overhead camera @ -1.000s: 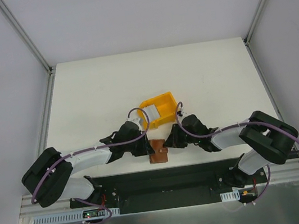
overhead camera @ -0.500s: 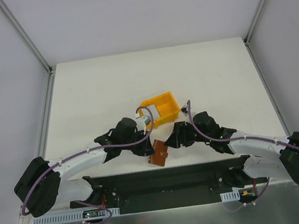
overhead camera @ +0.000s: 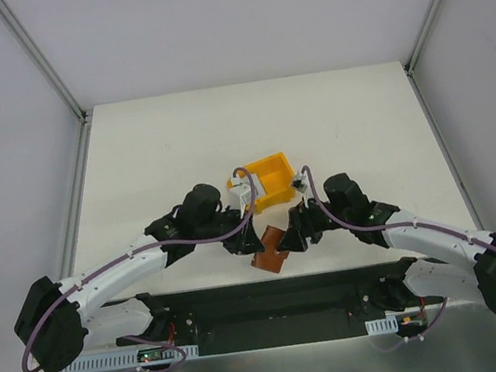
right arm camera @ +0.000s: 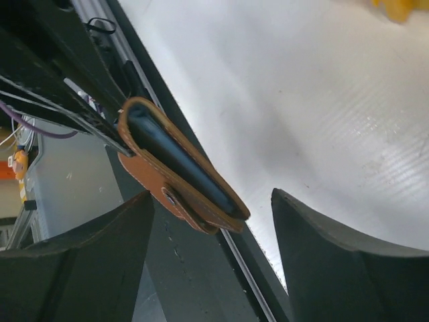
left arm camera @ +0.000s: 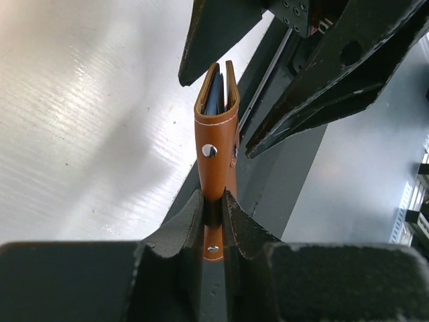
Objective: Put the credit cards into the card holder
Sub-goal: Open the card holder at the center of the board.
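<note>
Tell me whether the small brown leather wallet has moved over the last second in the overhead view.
Yes. Against the black base plate, the small brown leather wallet has shifted slightly right and turned from square-on to skewed.

Card holder's point(left arm camera: 216, 144) base is hidden btwn my left fingers point(left arm camera: 179, 231); can't tell what's inside it. Beyond my right jaws, yellow bin point(right arm camera: 401, 8) is blurred & cut off by the edge.

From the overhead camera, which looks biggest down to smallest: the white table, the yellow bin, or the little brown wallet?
Largest: the white table, by far.
Next: the yellow bin.
Smallest: the brown wallet. It is partly hidden, yet it clearly looks smaller than the bin.
</note>
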### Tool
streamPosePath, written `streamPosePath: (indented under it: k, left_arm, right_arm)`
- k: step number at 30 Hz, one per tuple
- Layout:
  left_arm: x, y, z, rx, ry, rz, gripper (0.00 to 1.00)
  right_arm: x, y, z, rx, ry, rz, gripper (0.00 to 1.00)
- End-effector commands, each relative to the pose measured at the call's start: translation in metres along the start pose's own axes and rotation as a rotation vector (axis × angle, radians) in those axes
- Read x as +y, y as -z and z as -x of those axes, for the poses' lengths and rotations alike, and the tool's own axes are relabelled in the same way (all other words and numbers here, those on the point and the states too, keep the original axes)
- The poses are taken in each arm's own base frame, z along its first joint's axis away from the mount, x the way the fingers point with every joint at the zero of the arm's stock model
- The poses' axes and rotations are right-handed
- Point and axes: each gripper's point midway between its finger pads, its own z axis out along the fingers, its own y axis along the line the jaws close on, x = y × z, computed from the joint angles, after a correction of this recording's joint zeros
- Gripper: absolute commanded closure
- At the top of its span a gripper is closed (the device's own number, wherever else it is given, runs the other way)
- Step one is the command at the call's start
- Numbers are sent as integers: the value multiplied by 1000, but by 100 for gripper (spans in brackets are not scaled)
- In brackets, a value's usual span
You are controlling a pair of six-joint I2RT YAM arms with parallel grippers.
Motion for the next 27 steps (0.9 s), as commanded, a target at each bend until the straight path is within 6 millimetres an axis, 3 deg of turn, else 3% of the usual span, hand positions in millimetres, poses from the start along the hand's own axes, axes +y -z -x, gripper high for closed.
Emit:
streamPosePath:
  k: [1,8,14,15,16,19,23,27]
  left_arm:
    - [-21,9,11,-18,-70,-71,100]
    - [-15,13,18,-62,-60,-38,100]
    - [-18,12,24,-69,-51,-60,100]
    - [-16,13,25,-74,-43,-53,95]
    - [-15,14,26,-80,-38,-50,84]
    - [-8,20,30,-112,-16,-35,70]
    - [-2,34,45,-219,21,-120,55]
    - [3,42,52,-261,50,-201,50]
  right_arm:
    - [28,9,21,-27,93,115,31]
    - [46,19,27,-57,78,214,62]
    - [58,23,33,-76,77,264,97]
    - [60,25,34,-84,81,265,99]
    - [61,26,35,-89,83,267,100]
    - [62,30,37,-103,85,271,99]
    - [66,33,36,-94,92,298,100]
    - [72,35,40,-96,99,318,100]
